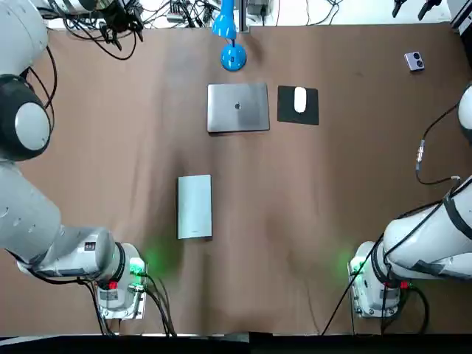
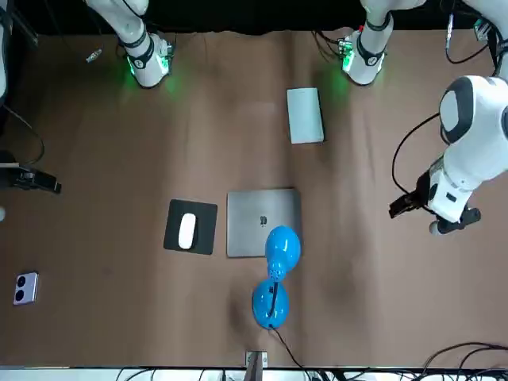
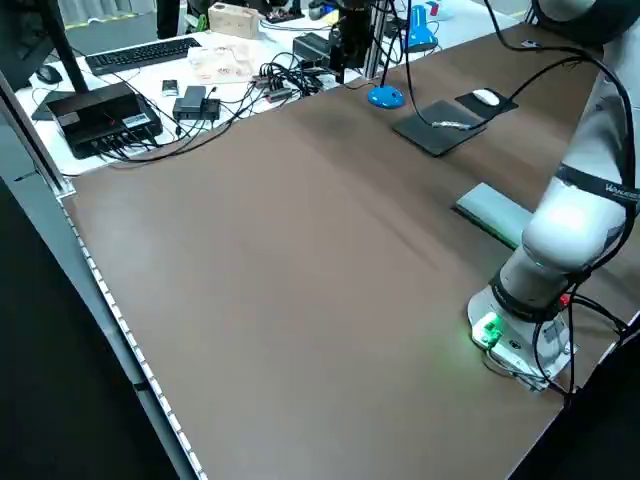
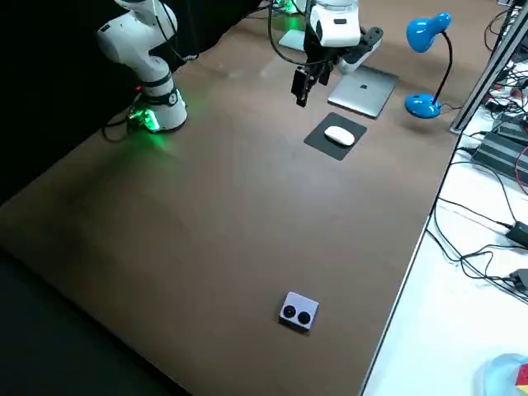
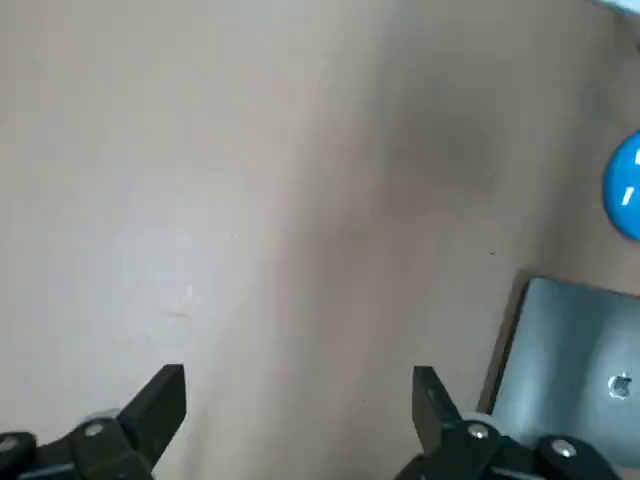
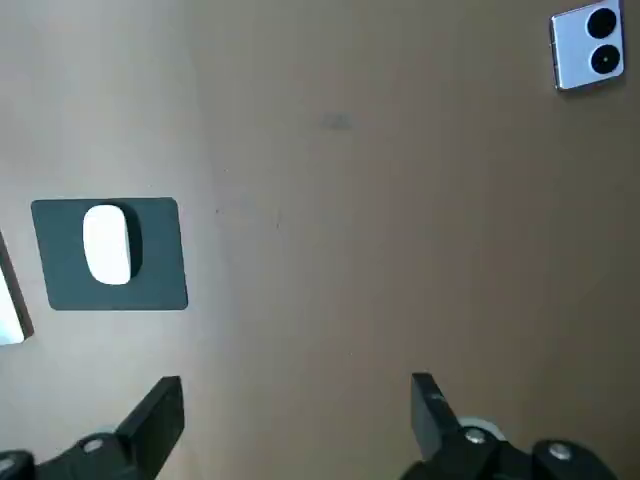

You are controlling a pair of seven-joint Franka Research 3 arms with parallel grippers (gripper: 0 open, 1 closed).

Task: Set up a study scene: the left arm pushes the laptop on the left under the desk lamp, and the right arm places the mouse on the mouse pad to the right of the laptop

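Top view: mouse [image 1: 299, 99] rests on mouse pad [image 1: 286, 112].

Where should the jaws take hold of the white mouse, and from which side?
Probably across its two long sides at mid-length, coming straight down from above: the mouse lies flat on the mouse pad, long axis pointing away from the robot.

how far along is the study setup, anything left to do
It looks finished. The laptop sits closed right by the desk lamp, and the mouse lies on the mouse pad to its right. Nothing is in hand: the left pincer and right pincer are open and empty above the table. Nothing appears left.
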